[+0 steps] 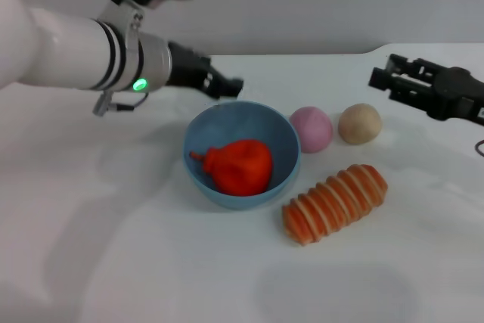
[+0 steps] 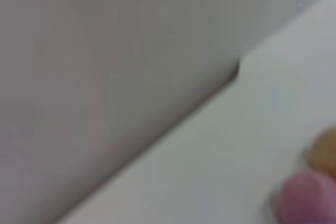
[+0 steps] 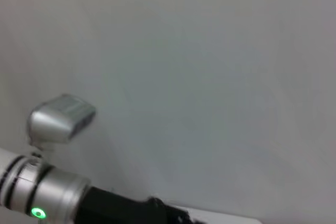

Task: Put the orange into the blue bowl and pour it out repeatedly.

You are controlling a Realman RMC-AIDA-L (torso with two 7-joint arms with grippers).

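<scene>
My left gripper (image 1: 231, 87) hovered just behind the blue bowl (image 1: 198, 138) holding the orange (image 1: 240, 166), nearer than the right gripper (image 1: 384, 75); the right's fingers were half open, but I couldn't tell the left's finger state.

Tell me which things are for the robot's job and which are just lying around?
For the job: the orange, inside the blue bowl; the left end effector, just behind the bowl.

Lying around: pink ball, tan ball, striped ridged oblong; right end effector moving at far right.
</scene>
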